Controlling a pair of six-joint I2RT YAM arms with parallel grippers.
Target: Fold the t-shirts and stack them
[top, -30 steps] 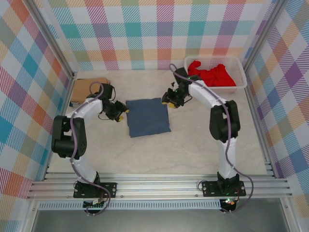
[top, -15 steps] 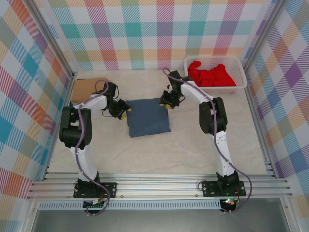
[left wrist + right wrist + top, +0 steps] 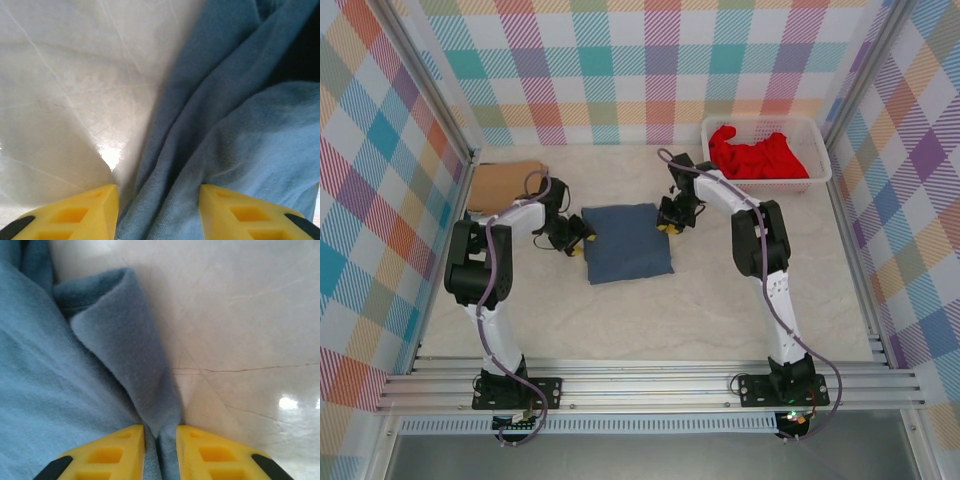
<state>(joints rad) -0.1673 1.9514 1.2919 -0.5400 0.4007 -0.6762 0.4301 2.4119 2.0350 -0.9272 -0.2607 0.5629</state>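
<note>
Folding seems midway: tan shirt [image 3: 505, 183] done, blue shirt [image 3: 627, 243] nearly (right end effector [image 3: 160, 434] pinches its edge, left end effector [image 3: 159, 200] gapes astride it), red shirt [image 3: 752, 157] crumpled in basket [image 3: 790, 184].

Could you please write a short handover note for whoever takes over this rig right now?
Left tool: open, fingers either side of the slate blue t-shirt at its left edge, not pinching.
Right tool: shut on a fold near the shirt's far right corner.
Things: slate blue t-shirt lies mid-table; tan-brown t-shirt flat at far left; red t-shirt crumpled in the white basket.
Done: tan-brown and slate blue look folded.
Left: stack them, then fold and add the red one.
</note>
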